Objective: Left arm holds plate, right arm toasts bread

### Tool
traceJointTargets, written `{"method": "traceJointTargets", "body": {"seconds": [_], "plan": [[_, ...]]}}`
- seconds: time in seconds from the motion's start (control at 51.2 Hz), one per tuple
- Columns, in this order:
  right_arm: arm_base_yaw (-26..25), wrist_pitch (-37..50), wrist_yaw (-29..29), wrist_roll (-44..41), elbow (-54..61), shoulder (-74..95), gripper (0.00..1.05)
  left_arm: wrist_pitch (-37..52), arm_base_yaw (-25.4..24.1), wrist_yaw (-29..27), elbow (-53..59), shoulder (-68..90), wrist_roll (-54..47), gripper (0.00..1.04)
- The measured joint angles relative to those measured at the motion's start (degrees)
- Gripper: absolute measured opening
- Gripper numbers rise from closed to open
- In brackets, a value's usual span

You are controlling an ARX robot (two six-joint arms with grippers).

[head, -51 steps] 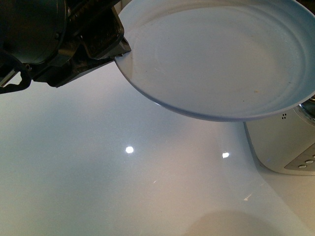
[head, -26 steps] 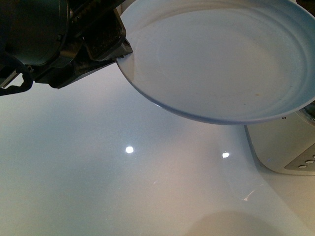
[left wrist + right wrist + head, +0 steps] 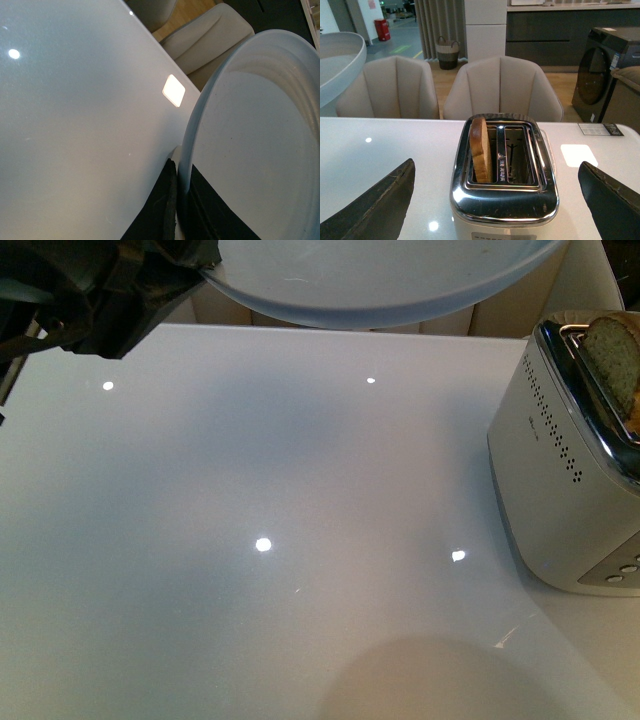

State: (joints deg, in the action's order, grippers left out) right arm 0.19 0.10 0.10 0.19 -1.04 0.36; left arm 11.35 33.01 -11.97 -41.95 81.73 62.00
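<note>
Pinching plate (image 3: 380, 295) rim, left arm (image 3: 195, 265) seemingly holds it ready for the bread.

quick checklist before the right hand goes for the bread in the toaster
1. Plate grip: the left hand clamps the plate by its rim. Ok.
2. Plate surface: bare, nothing lying on it. Ok.
3. Bread position: the bread stands upright in one slot of the toaster, top poking out. Ok.
4. Right hand: open, fingers wide apart, facing the toaster. Ok.
5. Toasting done: cannot tell from the slice's look.
6. Plate clear of the toaster: held up in the air, apart from it. Ok.
</note>
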Motion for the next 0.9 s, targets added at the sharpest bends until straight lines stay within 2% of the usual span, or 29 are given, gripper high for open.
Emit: {"method": "traceJointTargets", "body": {"seconds": [0.117,0.273,0.351,0.547,0.605,0.664,0.742,0.898], "plan": [[0.0,0.0,0.0,0.0,0.0,0.0,0.96,-0.2,-0.2,1.5,0.0,-0.2,1.7,0.03],[0.0,0.0,0.0,0.0,0.0,0.0,0.96,-1.9,-4.8,4.9,-0.1,-1.7,-0.3,0.03],[0.0,0.0,0.0,0.0,0.0,0.0,0.96,-2.6,-9.3,6.8,0.3,-3.2,-2.7,0.03],[0.0,0.0,0.0,0.0,0.0,0.0,0.96,-2.6,-25.7,13.7,7.3,-4.8,-11.5,0.03],[0.0,0.0,0.0,0.0,0.0,0.0,0.96,-0.3,-30.6,15.4,10.3,-4.1,-13.9,0.03],[0.0,0.0,0.0,0.0,0.0,0.0,0.96,1.7,-33.2,16.4,12.1,-3.3,-15.0,0.03],[0.0,0.0,0.0,0.0,0.0,0.0,0.96,8.2,-38.8,17.8,16.7,1.4,-17.4,0.03],[0.0,0.0,0.0,0.0,0.0,0.0,0.96,19.9,-42.3,18.0,21.1,11.4,-20.5,0.03]]}}
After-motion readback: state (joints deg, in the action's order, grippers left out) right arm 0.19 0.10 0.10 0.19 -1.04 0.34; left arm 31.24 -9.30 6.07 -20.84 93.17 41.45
